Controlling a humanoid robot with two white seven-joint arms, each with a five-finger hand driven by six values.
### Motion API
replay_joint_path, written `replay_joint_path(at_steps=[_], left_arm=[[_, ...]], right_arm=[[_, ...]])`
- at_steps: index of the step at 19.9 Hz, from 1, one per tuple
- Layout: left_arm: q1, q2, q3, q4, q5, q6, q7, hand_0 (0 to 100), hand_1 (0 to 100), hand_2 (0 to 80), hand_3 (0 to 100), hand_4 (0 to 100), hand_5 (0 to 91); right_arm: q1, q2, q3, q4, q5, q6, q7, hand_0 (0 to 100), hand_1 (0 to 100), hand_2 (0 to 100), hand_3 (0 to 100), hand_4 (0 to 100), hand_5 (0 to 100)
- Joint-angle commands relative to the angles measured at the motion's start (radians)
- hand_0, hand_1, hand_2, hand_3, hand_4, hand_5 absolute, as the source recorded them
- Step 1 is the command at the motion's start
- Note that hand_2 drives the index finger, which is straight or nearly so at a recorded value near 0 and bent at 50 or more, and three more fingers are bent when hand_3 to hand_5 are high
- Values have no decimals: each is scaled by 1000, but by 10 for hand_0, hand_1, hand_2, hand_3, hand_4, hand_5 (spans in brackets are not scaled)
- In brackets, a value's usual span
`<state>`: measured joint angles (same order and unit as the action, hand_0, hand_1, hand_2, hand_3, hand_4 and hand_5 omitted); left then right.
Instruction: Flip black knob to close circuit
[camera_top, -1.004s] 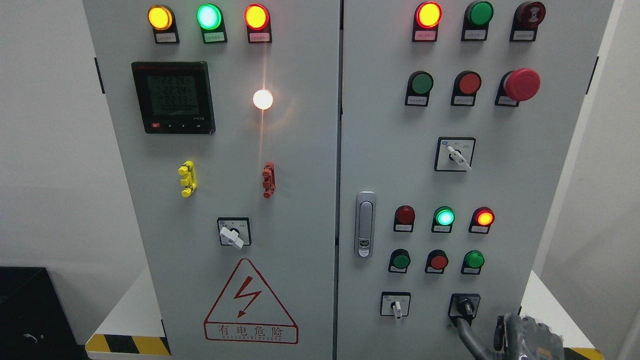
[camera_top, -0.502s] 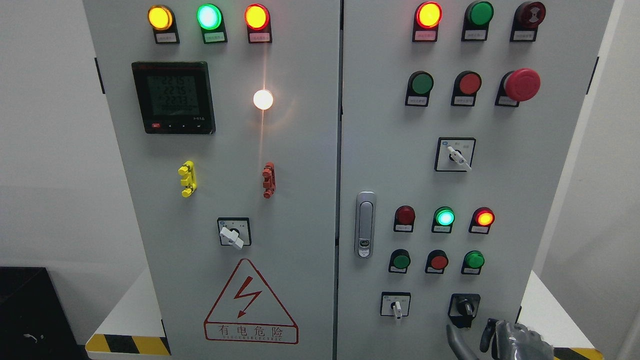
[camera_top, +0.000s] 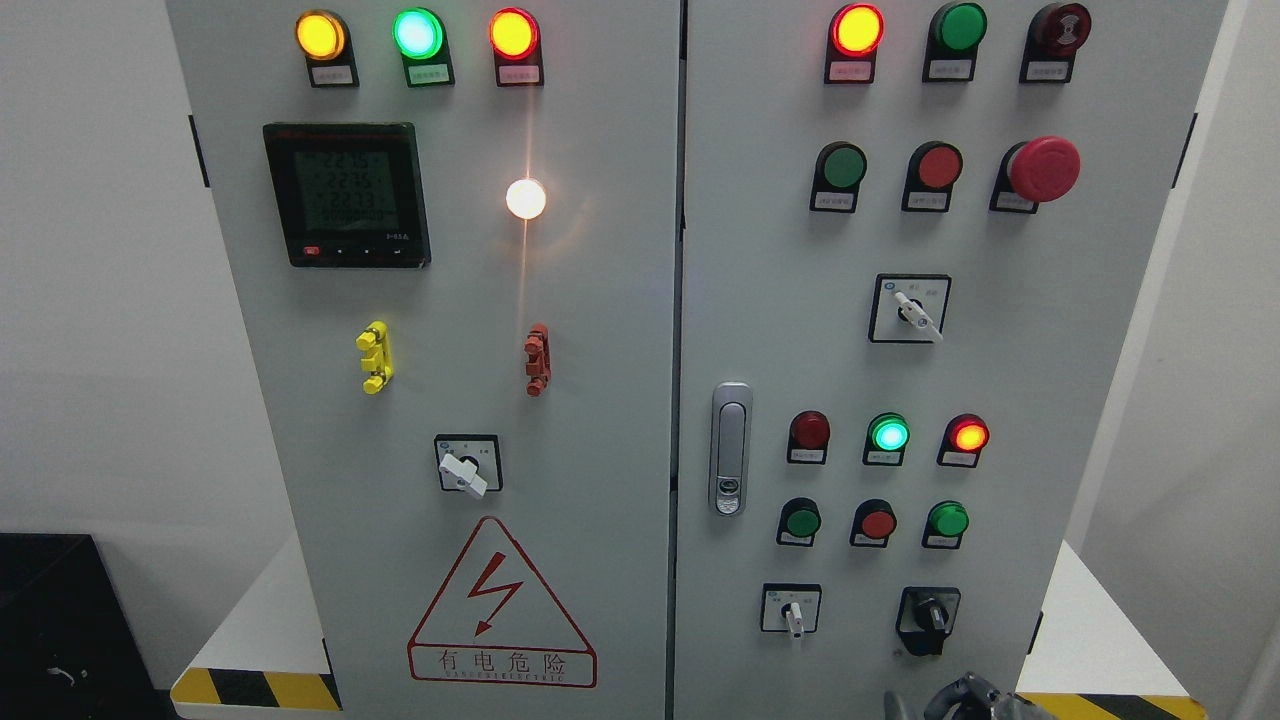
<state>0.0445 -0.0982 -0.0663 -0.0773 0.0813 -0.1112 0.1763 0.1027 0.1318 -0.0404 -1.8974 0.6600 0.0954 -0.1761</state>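
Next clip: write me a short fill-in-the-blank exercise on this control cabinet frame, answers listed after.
1. The black knob sits at the lower ____ of the right-hand door.
2. The large mushroom-shaped emergency stop button is coloured ____.
3. Only the top of the right hand shows, at the ____ edge of the picture, not touching the knob.
4. The triangular warning sign is on the ____ door.

Missing words: right; red; bottom; left

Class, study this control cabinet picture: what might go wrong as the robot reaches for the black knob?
1. The right hand sits low, barely in view below the black rotary knob, so a reach may miss.
2. The white-handled selector switch sits close beside it and might be bumped.
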Motion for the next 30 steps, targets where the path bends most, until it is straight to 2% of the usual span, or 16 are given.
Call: replay_joint_path(at_steps=[1, 4, 6, 8, 11, 13, 16, 18, 20, 23, 30], left_arm=[[0, 0, 0, 1, 0, -1, 0, 120, 556, 0, 0, 0, 0], [0, 0, -1, 1, 0, -1, -1, 120, 556, 0, 0, 0, 0], [0, 0, -1, 1, 0, -1, -1, 120, 556, 0, 0, 0, 0], [0, 0, 0, 1, 0, -1, -1, 120, 556, 0, 0, 0, 0], [0, 0, -1, 1, 0, -1, -1, 120, 556, 0, 0, 0, 0], [0, 0, -1, -1, 0, -1, -1, 120, 556, 0, 0, 0, 0], [0, 0, 0, 1, 0, -1, -1, 120, 556, 0, 0, 0, 0], [0, 0, 0, -1, 0, -1, -1, 120, 556, 0, 0, 0, 0], [0, 0, 0, 1, 0, -1, -1, 120, 556, 0, 0, 0, 0], [0, 0, 0, 1, 0, -1, 0, 120, 556, 0, 0, 0, 0], [0, 0, 0, -1, 0, -1, -1, 120, 556, 0, 0, 0, 0]], right_arm=[[127, -5, 42, -161, -359, -2, -20, 0, 79, 397, 581, 582, 529], [182, -9, 50, -193, -515, -6, -51, 0, 71, 356, 537, 538, 482], [215, -9, 51, -193, -562, -55, -65, 0, 68, 334, 516, 507, 448], [253, -12, 53, -193, -592, -104, -62, 0, 70, 318, 504, 492, 418], [293, -17, 56, -193, -640, -152, -34, 0, 63, 279, 457, 423, 334], [325, -18, 56, -195, -675, -172, 18, 0, 46, 242, 403, 362, 258], [373, -28, 56, -195, -700, -238, 96, 0, 18, 158, 292, 233, 134], [380, -29, 56, -195, -712, -241, 125, 0, 5, 109, 221, 159, 54], [380, -29, 53, -195, -720, -241, 132, 0, 0, 74, 153, 87, 0], [380, -29, 48, -195, -723, -241, 162, 0, 0, 35, 76, 0, 0], [379, -29, 47, -195, -723, -240, 172, 0, 0, 0, 14, 0, 0]])
